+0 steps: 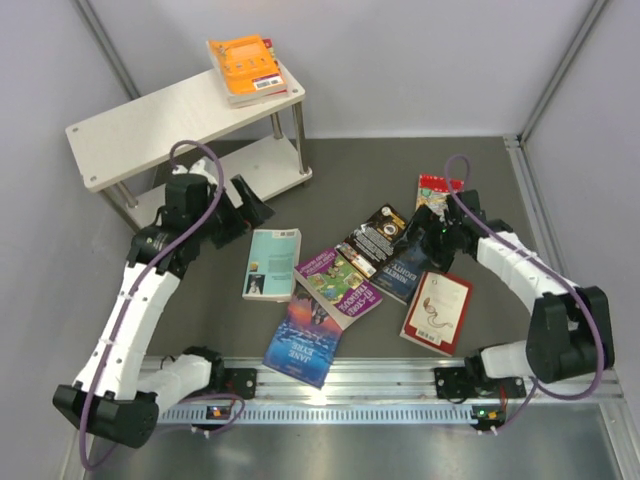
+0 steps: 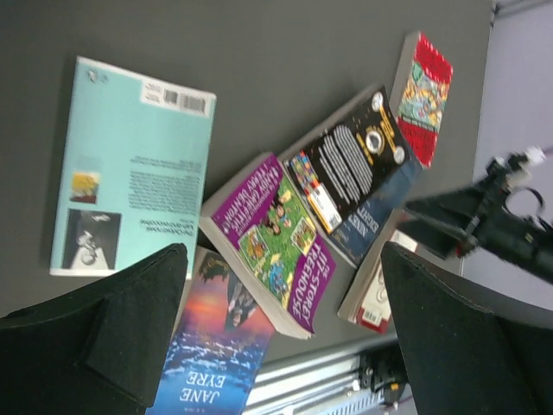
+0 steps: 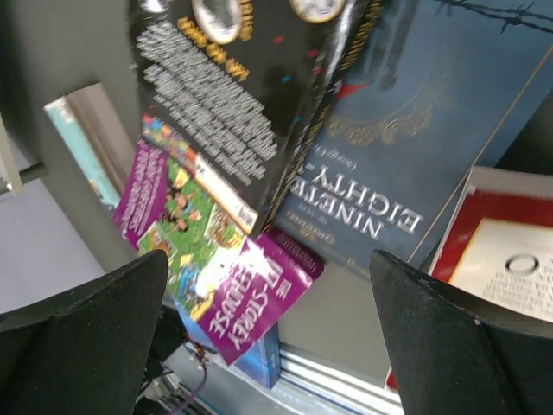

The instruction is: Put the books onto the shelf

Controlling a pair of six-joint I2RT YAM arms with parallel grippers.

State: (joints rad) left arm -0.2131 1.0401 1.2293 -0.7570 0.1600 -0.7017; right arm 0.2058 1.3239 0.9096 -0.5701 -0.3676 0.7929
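Seven books lie scattered on the table; two more are stacked on the shelf. Left gripper and right gripper gape wide, empty.

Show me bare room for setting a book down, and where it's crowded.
Free: the shelf top left of the orange book stack; the table between shelf and red book. Crowded: overlapping books around the purple book.

The shelf sits at eleven o'clock on the table with a stack of books on its top board, and in the middle the Treehouse book lies partly on the Jane Eyre book, with the Nineteen Eighty-Four book at its three o'clock.
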